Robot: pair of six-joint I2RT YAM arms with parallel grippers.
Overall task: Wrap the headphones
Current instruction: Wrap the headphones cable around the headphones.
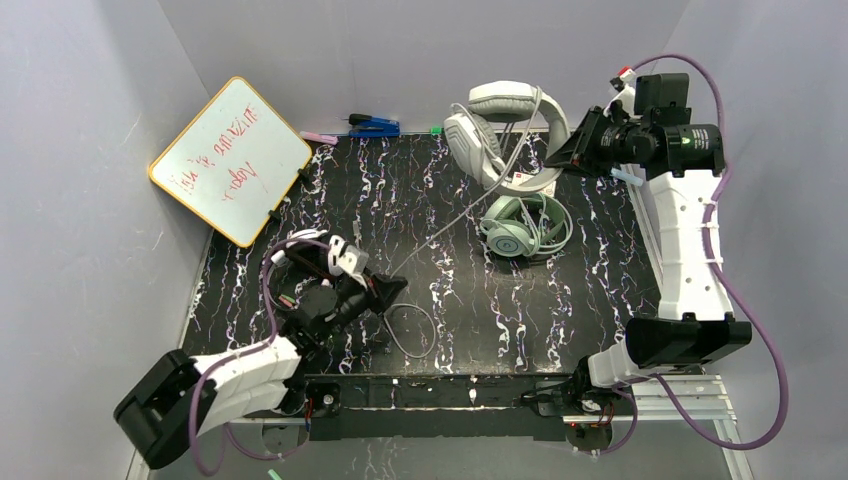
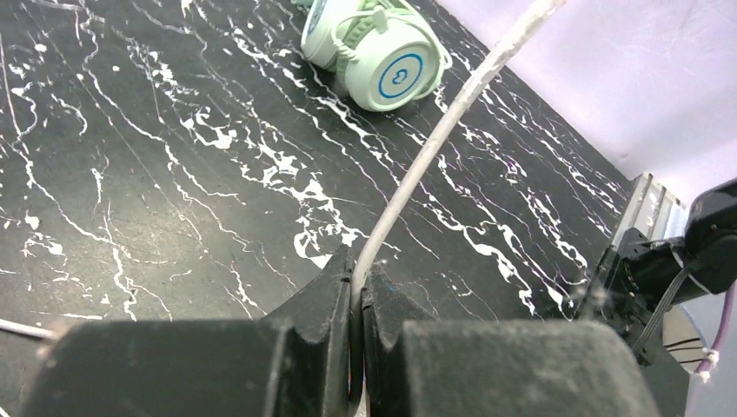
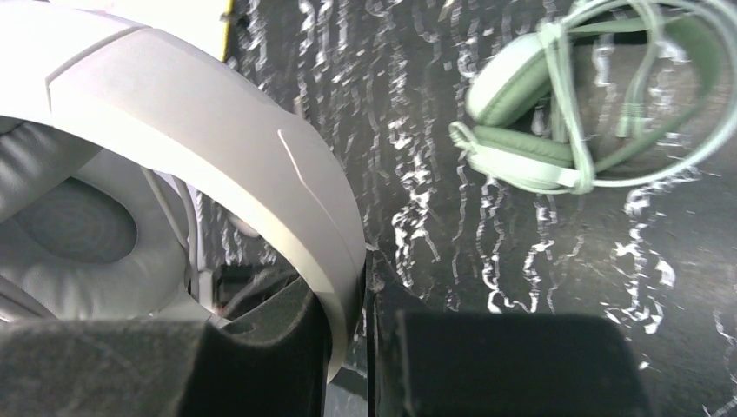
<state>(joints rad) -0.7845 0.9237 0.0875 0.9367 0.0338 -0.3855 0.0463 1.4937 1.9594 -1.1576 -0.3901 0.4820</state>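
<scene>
The light grey over-ear headset [image 1: 505,130] is held up at the far right of the black marbled table [image 1: 400,190], its broad headband pinched in the right jaws. Its grey cable [image 2: 434,148] runs diagonally down and left to the left jaws, which are clamped tight on it near the middle of the table. A hard pull from either arm could strain the cord at the earcup or drag the headband free. The cord might also snag the mint-green headset [image 1: 520,228] lying beneath it, though the clearance is hard to judge.
</scene>
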